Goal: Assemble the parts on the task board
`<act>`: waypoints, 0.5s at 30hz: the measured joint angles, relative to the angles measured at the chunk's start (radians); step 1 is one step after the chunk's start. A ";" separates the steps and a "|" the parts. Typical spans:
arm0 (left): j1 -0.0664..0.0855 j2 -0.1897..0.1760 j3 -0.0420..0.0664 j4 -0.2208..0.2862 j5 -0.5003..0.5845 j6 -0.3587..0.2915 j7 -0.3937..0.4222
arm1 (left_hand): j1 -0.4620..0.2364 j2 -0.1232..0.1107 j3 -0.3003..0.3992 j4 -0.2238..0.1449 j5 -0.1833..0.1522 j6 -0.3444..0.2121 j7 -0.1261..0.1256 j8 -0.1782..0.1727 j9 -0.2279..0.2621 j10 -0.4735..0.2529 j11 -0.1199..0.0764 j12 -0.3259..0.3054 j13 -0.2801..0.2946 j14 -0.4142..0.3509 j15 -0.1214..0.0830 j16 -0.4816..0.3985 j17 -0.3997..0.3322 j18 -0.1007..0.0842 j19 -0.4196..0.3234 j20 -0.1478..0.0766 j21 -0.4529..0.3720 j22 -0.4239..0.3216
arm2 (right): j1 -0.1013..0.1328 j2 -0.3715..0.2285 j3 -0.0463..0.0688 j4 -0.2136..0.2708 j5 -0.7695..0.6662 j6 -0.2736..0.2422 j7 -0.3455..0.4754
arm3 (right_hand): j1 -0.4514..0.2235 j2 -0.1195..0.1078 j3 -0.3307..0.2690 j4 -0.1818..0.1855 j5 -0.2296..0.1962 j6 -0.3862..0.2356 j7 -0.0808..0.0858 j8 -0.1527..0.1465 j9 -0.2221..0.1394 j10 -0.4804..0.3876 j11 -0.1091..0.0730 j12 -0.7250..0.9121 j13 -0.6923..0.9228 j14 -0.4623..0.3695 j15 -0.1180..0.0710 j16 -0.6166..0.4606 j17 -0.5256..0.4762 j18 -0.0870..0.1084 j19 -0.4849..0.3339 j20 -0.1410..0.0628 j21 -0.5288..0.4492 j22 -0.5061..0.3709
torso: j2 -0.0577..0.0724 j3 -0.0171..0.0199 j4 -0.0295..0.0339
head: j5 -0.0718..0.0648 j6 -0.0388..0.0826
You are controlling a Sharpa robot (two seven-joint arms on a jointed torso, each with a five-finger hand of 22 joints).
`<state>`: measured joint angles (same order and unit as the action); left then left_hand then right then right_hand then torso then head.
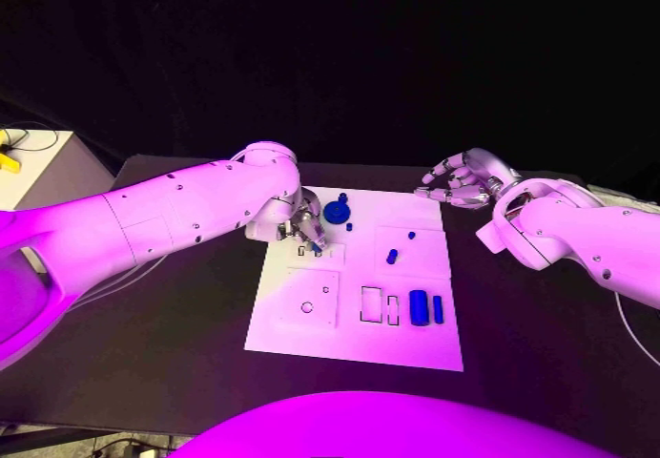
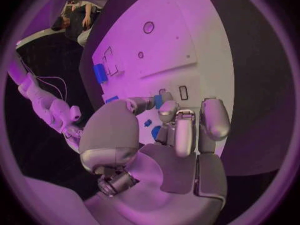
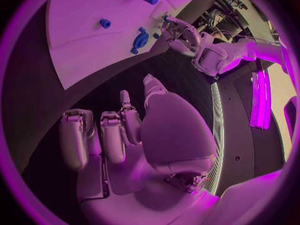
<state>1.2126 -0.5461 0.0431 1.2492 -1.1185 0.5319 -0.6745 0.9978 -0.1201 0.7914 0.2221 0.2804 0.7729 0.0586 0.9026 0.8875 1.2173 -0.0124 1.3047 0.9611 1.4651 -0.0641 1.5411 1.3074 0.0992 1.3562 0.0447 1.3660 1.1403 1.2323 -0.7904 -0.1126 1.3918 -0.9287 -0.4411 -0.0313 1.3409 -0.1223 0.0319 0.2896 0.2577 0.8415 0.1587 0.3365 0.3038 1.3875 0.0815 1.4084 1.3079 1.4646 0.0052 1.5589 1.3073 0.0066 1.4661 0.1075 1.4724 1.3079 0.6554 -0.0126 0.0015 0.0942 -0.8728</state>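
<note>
Head view, left hand [image 1: 302, 221] low over the far-left part of the white task board [image 1: 323, 329], fingertips seemingly pinching a small blue part [image 1: 317, 246], right hand [image 1: 461, 181] beyond the board's far-right corner, fingers curled, holding nothing.

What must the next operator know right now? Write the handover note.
Left hand: pinches a small part over the far left slots of the board.
Right hand: open, holds nothing, beyond the board's far right corner.
On the board: round part at the far edge, far peg and near peg lying mid-right, two blocks at the near right; whether these are seated is unclear.
Left to do: the frames beside the blocks are empty; most parts look unplaced.
</note>
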 measured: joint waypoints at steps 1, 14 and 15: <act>0.000 0.000 -0.001 0.000 0.000 0.001 0.000 | -0.006 -0.001 0.019 -0.019 -0.001 0.002 0.002 0.000 -0.001 0.000 0.000 0.000 0.000 0.000 0.000 0.000 0.000 0.000 0.000 0.000 0.000 0.000 | 0.000 0.000 0.000 0.000 0.000 0.000 0.000 | 0.000 0.000 0.000 0.000 0.000 0.000 0.000 0.000 0.000 0.000 0.000 0.000 0.000 0.000 0.000 0.000 0.000 0.000 0.000 0.000 0.000 0.000 | 0.000 0.0001 -0.0001 | 0.000 0.000; 0.000 -0.004 -0.006 0.005 0.000 0.012 0.001 | -0.006 -0.001 0.019 -0.019 -0.002 0.002 0.002 -0.001 -0.001 0.000 0.000 0.000 -0.002 0.000 0.000 0.000 0.000 0.000 0.000 0.000 0.000 0.000 | 0.000 0.001 0.000 -0.001 -0.001 0.000 0.000 | 0.000 0.000 0.000 0.000 0.000 0.000 0.000 0.000 0.000 0.000 0.000 0.000 0.000 0.000 0.000 0.000 0.000 0.000 0.000 0.000 0.000 0.000 | 0.000 -0.0001 0.0002 | -0.001 0.000; 0.000 -0.004 -0.006 0.005 0.000 0.012 0.001 | -0.006 -0.001 0.019 -0.019 -0.002 0.002 0.002 -0.001 -0.001 0.000 0.000 0.000 -0.002 0.000 0.000 0.000 0.000 0.000 0.000 0.000 0.000 0.000 | 0.000 0.001 0.000 -0.001 -0.001 0.000 0.000 | 0.000 0.000 0.000 0.000 0.000 0.000 0.000 0.000 0.000 0.000 0.000 0.000 0.000 0.000 0.000 0.000 0.000 0.000 0.000 0.000 0.000 0.000 | 0.000 0.0000 0.0001 | 0.000 0.000</act>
<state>1.2121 -0.5498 0.0371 1.2543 -1.1183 0.5443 -0.6730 0.9919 -0.1211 0.8101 0.2033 0.2784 0.7748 0.0605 0.9020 0.8864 1.2172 -0.0123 1.3043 0.9595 1.4651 -0.0640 1.5410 1.3074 0.0992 1.3562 0.0447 1.3660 1.1402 1.2322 -0.7898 -0.1126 1.3912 -0.9293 -0.4410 -0.0313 1.3409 -0.1223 0.0319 0.2896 0.2577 0.8415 0.1587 0.3365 0.3036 1.3875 0.0816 1.4084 1.3077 1.4646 0.0052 1.5589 1.3073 0.0066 1.4661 0.1075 1.4724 1.3077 0.6551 -0.0126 0.0016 0.0941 -0.8728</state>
